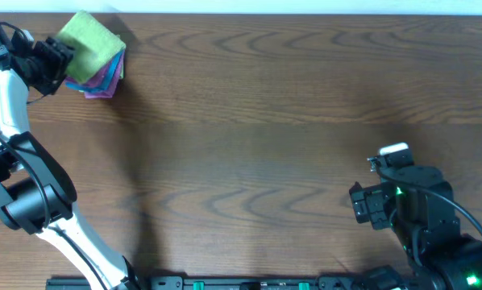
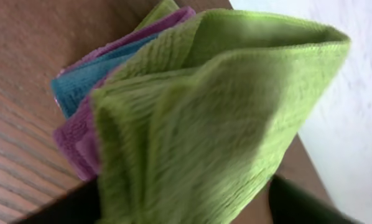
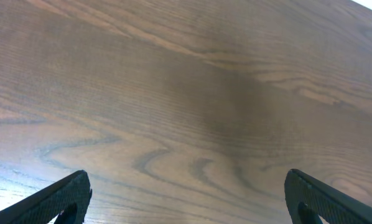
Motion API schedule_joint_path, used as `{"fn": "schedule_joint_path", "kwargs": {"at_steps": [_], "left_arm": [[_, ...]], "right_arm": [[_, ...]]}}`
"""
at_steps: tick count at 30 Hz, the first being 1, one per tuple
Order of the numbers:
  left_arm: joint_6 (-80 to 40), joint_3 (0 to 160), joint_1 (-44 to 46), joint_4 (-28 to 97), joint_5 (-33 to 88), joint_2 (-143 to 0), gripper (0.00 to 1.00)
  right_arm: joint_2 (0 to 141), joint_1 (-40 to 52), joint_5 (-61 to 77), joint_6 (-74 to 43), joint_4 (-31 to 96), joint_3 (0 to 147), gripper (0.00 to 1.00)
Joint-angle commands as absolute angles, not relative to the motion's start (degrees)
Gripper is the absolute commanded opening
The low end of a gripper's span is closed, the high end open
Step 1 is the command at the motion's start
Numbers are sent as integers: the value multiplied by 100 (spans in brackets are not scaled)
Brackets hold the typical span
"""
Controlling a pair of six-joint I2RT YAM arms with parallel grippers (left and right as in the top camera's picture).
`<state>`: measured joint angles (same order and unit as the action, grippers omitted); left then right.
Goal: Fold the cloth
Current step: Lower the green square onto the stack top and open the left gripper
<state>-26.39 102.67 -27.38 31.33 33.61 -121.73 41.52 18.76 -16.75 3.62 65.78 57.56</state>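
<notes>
two grippers in view. left gripper at far left corner of table, releasing cloth; fingertips hidden behind green fabric. cloth mostly covers purple cloth and blue cloth, only edges showing. right gripper spread wide, fingers cut off by frame.

My left arm reaches to the far left corner, left gripper releasing the cloth. My right gripper hangs spread wide by the near right corner.
</notes>
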Motion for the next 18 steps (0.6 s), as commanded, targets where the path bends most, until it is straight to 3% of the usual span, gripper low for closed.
{"fn": "schedule_joint_path", "kwargs": {"at_steps": [1, 2, 15, 18], "left_arm": [[-2576, 10274, -2783, 3122, 3238, -12267, 93], [-2576, 10274, -2788, 3111, 3238, -12267, 98], [-2536, 10283, -3555, 3234, 3837, -11904, 95], [-1841, 10283, -3638, 3586, 4429, -11358, 95]], "right_arm": [[4139, 1872, -1754, 436, 6582, 5758, 99], [4139, 1872, -1754, 436, 6582, 5758, 99], [4139, 1872, -1754, 436, 6582, 5758, 99], [4139, 1872, -1754, 436, 6582, 5758, 99]]}}
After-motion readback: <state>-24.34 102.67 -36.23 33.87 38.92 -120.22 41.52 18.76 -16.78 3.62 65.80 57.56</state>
